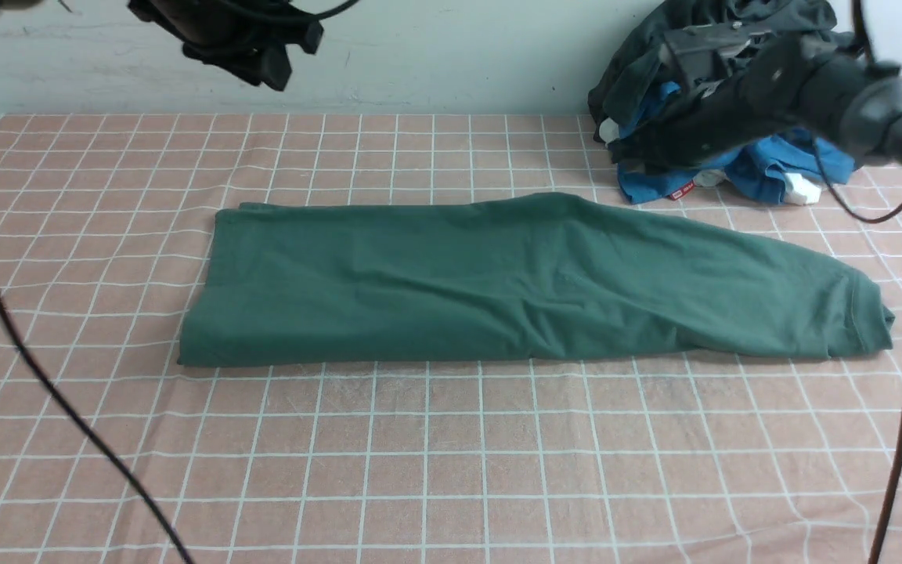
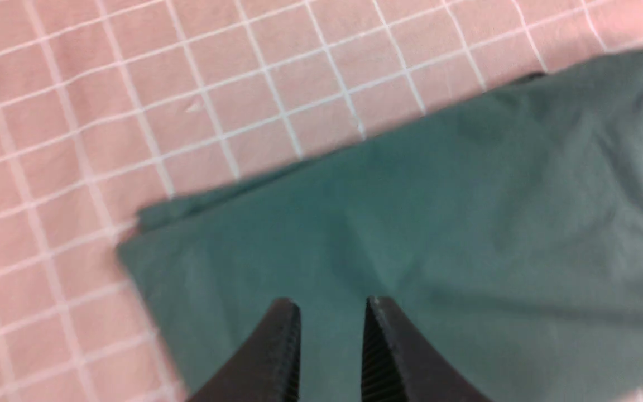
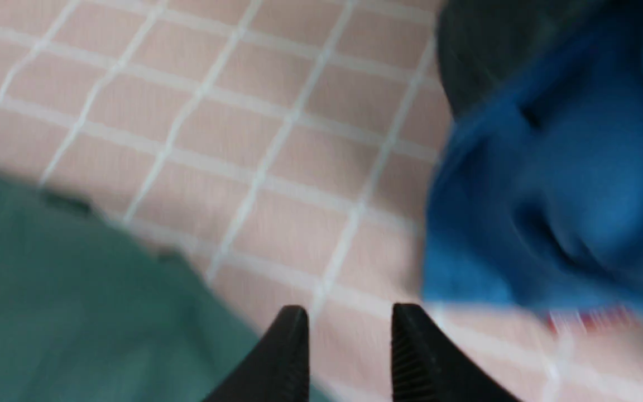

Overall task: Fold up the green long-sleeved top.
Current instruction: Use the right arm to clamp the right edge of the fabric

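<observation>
The green long-sleeved top is lying flat across the middle of the counter, folded lengthwise into a long band. Its squared end is pointing to the robot's left and its narrower end, showing a stitched hem, to the right. The counter is wearing a pink cloth with a white grid.

The left tool is hanging in the air above the left part of the top, near its squared corner. Its jaws are standing slightly apart with a narrow gap, gripping nothing and not touching the fabric.

The right tool is hovering over bare pink cloth between the far edge of the top and a blue garment. Its jaws are also standing partly apart, holding nothing. The right wrist view is blurring heavily.

The blue garment is sitting in a pile at the far right corner, with a dark grey-black garment heaped on it against the wall. The pile is lying just behind the top's right end; they are not touching. A black cable is hanging across the left of the front view.
</observation>
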